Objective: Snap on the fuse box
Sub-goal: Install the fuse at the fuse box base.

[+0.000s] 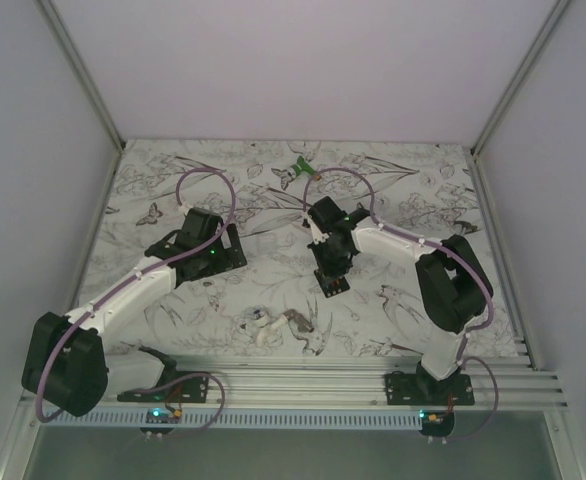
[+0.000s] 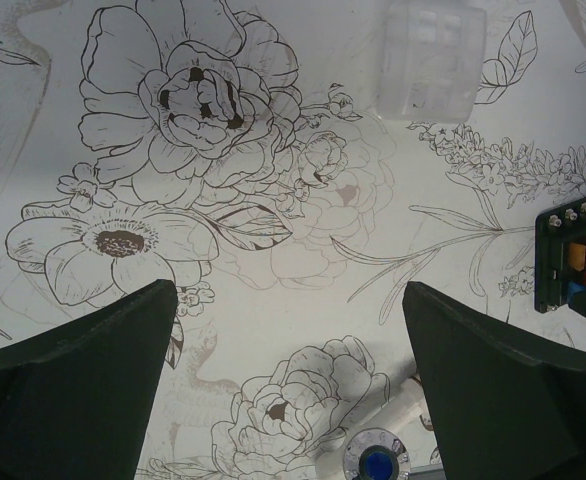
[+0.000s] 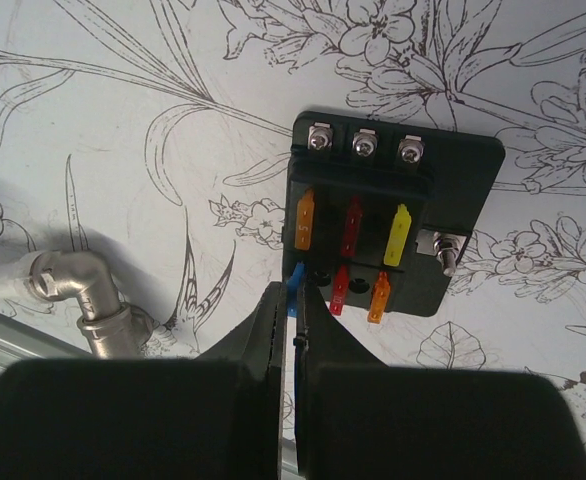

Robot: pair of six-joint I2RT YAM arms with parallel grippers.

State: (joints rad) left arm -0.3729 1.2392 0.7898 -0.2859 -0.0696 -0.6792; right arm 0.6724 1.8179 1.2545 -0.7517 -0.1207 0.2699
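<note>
Top view, task's thing: the small black square plastic fuse box (image 1: 334,286) lies flat on the flower-printed table (image 1: 423,180), about mid-table and somewhat toward the near edge.
Top view, right arm: the right gripper (image 1: 331,272) points down right over the box.
Top view, left arm: the left gripper (image 1: 211,250) sits low toward the left edge, well apart from the box.
Top view, other things: a green plastic object (image 1: 301,165) lies by the far edge. A white-and-grey clump of small parts (image 1: 278,325) lies near the near edge.
Left wrist, gripper: its fingers (image 2: 73,380) are spread wide, with table and a round silver part with a blue centre in view between them.
Left wrist, ahead: a clear box-shaped plastic cover (image 2: 431,60) lies beyond the fingers. A corner of the fuse box (image 2: 570,250) shows at the right, apart from it.
Right wrist, gripper: the right gripper (image 3: 293,305) is pinched together on a thin blue blade fuse (image 3: 294,280), which meets the box at an end slot.
Right wrist, box contents: the row beside the three screws holds an orange fuse (image 3: 305,220), a red fuse (image 3: 351,225) and a yellow fuse (image 3: 398,232). The other row holds two more, red and orange, plus the blue one at its end.
Step in hand: probably seating the blue fuse. Whether it is fully home cannot be told.
Next move: likely a straight push down, then letting go and lifting clear. After that the clear cover would need squaring over the box before it is snapped on.
</note>
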